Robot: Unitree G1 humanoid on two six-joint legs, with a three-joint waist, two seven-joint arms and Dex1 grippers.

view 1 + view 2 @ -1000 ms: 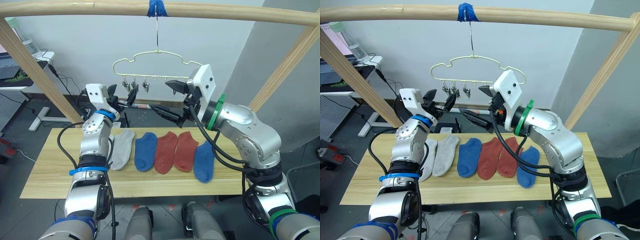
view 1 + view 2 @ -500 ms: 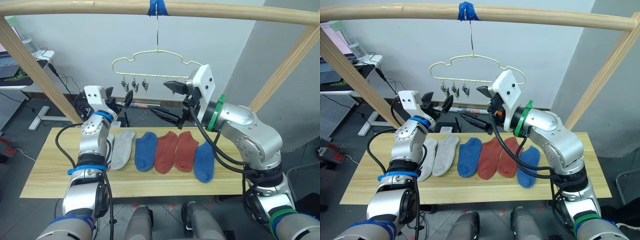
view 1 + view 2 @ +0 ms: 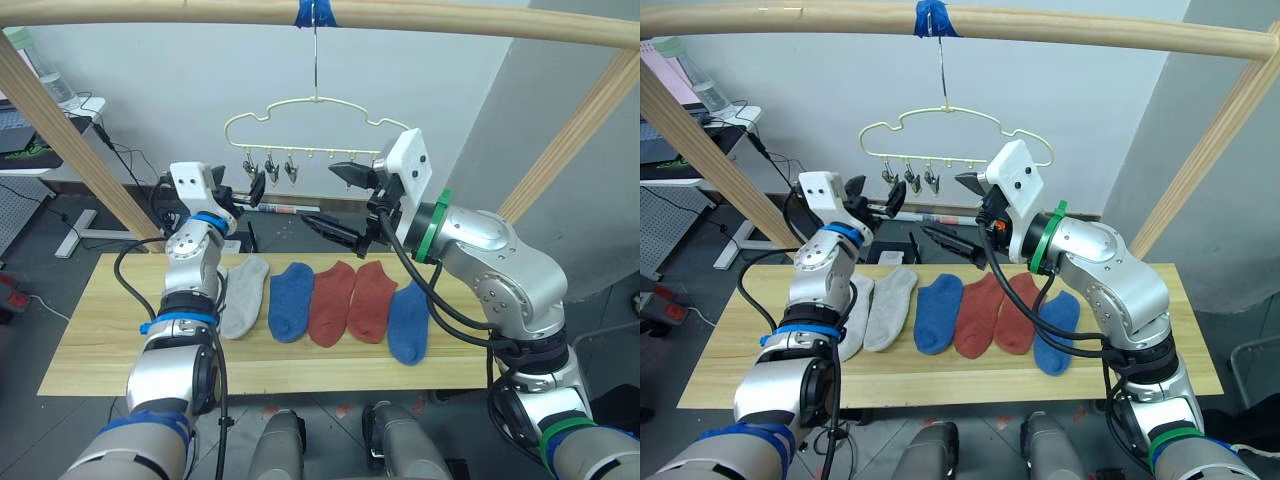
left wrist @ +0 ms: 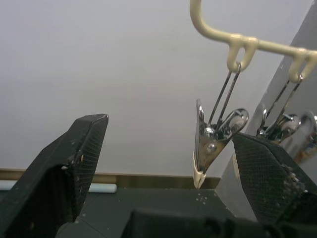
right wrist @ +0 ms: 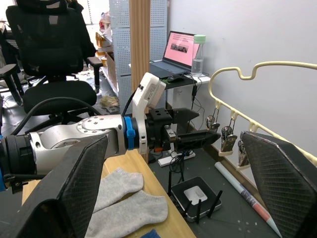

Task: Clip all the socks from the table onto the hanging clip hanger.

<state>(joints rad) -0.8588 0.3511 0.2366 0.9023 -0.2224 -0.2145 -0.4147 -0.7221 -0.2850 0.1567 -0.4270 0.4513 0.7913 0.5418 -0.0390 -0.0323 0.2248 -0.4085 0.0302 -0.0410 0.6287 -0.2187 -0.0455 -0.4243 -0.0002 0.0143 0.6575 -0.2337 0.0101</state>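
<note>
Left gripper (image 3: 245,190) is raised to clip height, jaws spread wide, holding nothing. In the left wrist view the end metal clip (image 4: 210,144) of the pale-yellow cloud-outline wire hanger (image 3: 315,125) hangs between its two black fingers (image 4: 74,158), nearer the right-hand finger, long axis vertical, mouth down. Left arm is the nearer one to that clip.

Right gripper (image 3: 340,200) also up beside the hanger's right end, jaws wide apart, empty, fingers pointing toward the left gripper.

Count: six ankle socks, all flat on the light wooden plank table (image 3: 100,350), side by side in a row, toes toward the robot. Two light grey (image 3: 875,310) at the robot's left, then one blue (image 3: 290,300), two rust red (image 3: 350,300), one blue (image 3: 408,320) at right. None clipped yet. Three metal clips are clear on the hanger's left part; the rest can't be counted.

Judgement: the clip is lined up but no sock is in hand, so a pick from the table must come first; grey socks sit below the left arm.
</note>
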